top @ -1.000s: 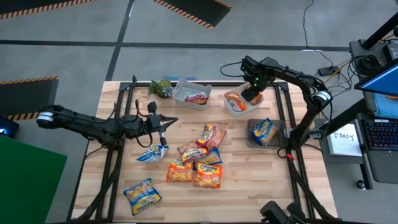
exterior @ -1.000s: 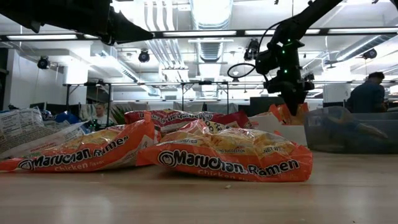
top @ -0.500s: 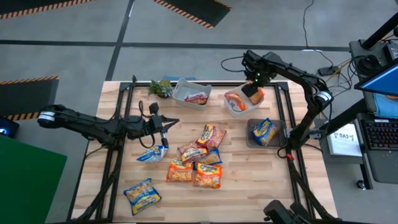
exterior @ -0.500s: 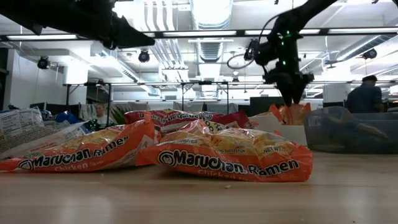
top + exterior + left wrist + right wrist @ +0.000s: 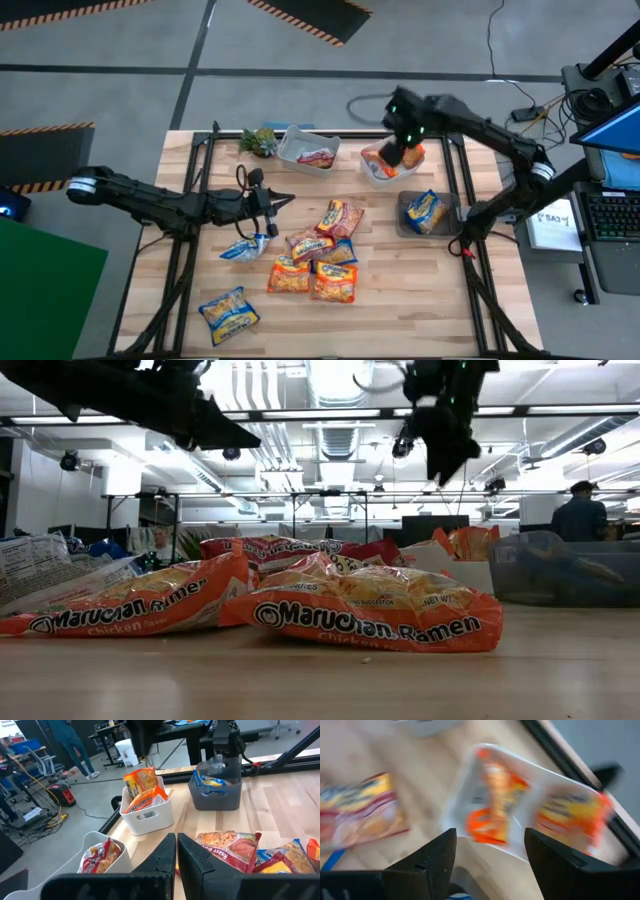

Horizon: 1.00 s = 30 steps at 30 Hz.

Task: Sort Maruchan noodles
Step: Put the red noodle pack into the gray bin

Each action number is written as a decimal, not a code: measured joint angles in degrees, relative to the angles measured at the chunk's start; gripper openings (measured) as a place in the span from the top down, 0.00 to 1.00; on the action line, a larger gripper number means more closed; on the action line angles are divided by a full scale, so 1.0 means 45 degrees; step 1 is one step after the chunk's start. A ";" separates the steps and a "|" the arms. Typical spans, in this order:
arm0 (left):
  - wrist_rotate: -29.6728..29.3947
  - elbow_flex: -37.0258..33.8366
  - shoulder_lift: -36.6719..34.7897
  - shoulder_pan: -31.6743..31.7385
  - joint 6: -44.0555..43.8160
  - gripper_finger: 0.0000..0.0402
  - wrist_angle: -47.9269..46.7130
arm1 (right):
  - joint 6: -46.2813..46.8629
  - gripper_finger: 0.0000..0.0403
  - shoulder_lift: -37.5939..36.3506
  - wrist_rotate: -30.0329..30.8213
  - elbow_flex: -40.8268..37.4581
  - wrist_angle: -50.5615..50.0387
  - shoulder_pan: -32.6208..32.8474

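Several Maruchan noodles packets [image 5: 318, 258] lie flat in a loose pile mid-table, orange ones nearest the low camera [image 5: 375, 615]. One blue packet [image 5: 245, 247] lies left of the pile and another [image 5: 228, 312] lies near the front left. My right gripper [image 5: 397, 155] hangs open and empty above the white tub [image 5: 520, 815] of orange packets [image 5: 383, 160]. My left gripper [image 5: 282, 200] hovers shut and empty above the table, left of the pile [image 5: 176, 855].
A white tub with a pink-red packet [image 5: 312, 155] and a small green plant [image 5: 260, 140] stand at the far edge. A grey tub with a blue packet [image 5: 425, 211] sits at the right. Bare wood [image 5: 420, 300] lies at the near right. People stand beyond the table [image 5: 585, 515].
My right gripper has risen well clear of the white tub and tipped, and the orange packets have stayed in the tub. My left gripper has edged toward the table's right and slightly down, still shut.
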 joint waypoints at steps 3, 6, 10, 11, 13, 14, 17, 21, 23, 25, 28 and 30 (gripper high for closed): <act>0.0001 0.0077 0.0176 -0.0004 -0.0114 1.00 -0.0023 | -0.0333 0.45 -0.0559 -0.0023 -0.0861 0.1063 0.1841; 0.0015 0.0103 0.0285 -0.0002 -0.0228 1.00 -0.0017 | -0.0688 0.45 -0.1009 -0.0019 -0.2028 0.2780 0.3714; 0.0029 0.0093 0.0320 -0.0005 -0.0419 1.00 -0.0026 | -0.1179 0.45 -0.1365 0.0044 -0.3905 0.5438 0.5916; 0.0034 0.0093 0.0320 -0.0005 -0.0440 1.00 -0.0013 | -0.1221 0.45 -0.1404 0.0093 -0.4404 0.6189 0.6349; 0.0036 0.0088 0.0320 -0.0005 -0.0443 1.00 -0.0015 | -0.1211 0.45 -0.1385 0.0178 -0.5381 0.7682 0.7087; 0.0034 0.0088 0.0320 -0.0005 -0.0446 1.00 -0.0013 | -0.1157 0.45 -0.1339 0.0296 -0.5869 0.8415 0.7371; 0.0039 0.0088 0.0320 -0.0005 -0.0446 1.00 -0.0013 | -0.0988 0.45 -0.0945 0.1153 -0.7054 0.9945 0.8120; 0.0045 0.0088 0.0325 -0.0005 -0.0446 1.00 0.0000 | -0.1046 0.45 -0.0269 0.2869 -0.7917 1.0303 0.8781; 0.0049 0.0088 0.0325 -0.0005 -0.0451 1.00 0.0008 | -0.1058 0.45 0.0093 0.3561 -0.8122 1.0437 0.8955; 0.0049 0.0088 0.0330 -0.0005 -0.0451 1.00 0.0011 | -0.1075 0.45 0.0519 0.3900 -0.8223 1.0784 0.9003; 0.0059 0.0088 0.0374 -0.0005 -0.0456 1.00 0.0056 | -0.1258 0.45 0.1185 0.3969 -0.8253 1.1588 0.8993; 0.0089 0.0088 0.0389 -0.0005 -0.0459 1.00 0.0088 | -0.1434 0.45 0.1725 0.4322 -0.8239 1.2191 0.8993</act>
